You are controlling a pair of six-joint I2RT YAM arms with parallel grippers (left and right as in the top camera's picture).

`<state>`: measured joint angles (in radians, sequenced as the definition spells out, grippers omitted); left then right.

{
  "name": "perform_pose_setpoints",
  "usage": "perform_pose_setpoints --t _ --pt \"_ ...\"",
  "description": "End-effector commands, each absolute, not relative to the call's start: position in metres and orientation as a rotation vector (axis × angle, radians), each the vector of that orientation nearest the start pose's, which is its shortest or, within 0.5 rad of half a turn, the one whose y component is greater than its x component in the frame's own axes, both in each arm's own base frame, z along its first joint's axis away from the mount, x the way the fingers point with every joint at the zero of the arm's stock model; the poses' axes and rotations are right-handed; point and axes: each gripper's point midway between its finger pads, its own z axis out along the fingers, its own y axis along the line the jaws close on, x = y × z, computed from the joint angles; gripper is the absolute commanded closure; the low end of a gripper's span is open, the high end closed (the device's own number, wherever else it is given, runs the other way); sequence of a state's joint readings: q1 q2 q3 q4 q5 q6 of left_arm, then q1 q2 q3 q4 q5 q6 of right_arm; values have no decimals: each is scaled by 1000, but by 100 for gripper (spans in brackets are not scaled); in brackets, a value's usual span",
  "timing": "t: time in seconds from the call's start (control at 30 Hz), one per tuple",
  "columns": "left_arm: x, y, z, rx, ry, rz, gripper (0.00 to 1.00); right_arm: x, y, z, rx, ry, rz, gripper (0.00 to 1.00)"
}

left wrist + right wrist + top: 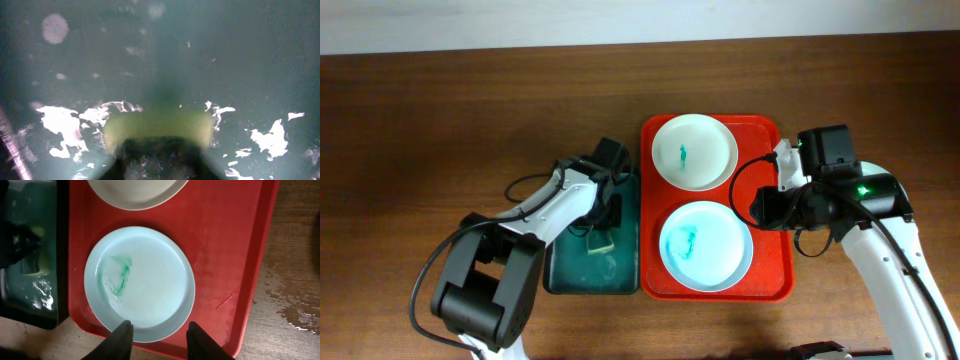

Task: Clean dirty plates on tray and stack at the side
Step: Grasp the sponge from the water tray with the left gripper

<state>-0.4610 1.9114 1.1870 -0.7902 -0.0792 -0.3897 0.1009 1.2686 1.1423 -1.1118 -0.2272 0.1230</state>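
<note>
The plates lie on the red tray [767, 278], both smeared with teal: a white plate [693, 150] at the far end and a pale mint plate [706, 246] at the near end, close together. The right gripper [159, 338] hangs over the mint plate's rim with its fingers spread apart and nothing between them. The left gripper [606, 220] reaches into the dark teal basin [570, 275] beside the tray, at a yellow-green sponge [157, 126] in the water. Its view is too blurred to show how its jaws stand.
</note>
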Motion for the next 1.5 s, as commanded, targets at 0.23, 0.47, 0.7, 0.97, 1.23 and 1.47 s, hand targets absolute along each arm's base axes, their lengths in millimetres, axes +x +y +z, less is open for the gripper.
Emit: perform_pose_setpoints --t 0.23,0.47,0.7,0.97,1.23,1.47 --pt "317 -140 31 303 3083 132 30 267 66 168 -36 2806 376 63" --pt "285 -147 28 305 3219 16 64 266 66 168 -36 2810 376 63" --pt "278 -143 -6 283 3196 9 100 261 65 163 -31 2836 375 63" --pt "296 -152 43 311 3165 -22 100 250 53 128 174 2922 297 69" --pt "314 -160 103 325 3068 -62 100 255 35 103 372 2997 259 76" --pt "313 -147 99 321 3068 45 100 251 37 93 329 3050 308 80"
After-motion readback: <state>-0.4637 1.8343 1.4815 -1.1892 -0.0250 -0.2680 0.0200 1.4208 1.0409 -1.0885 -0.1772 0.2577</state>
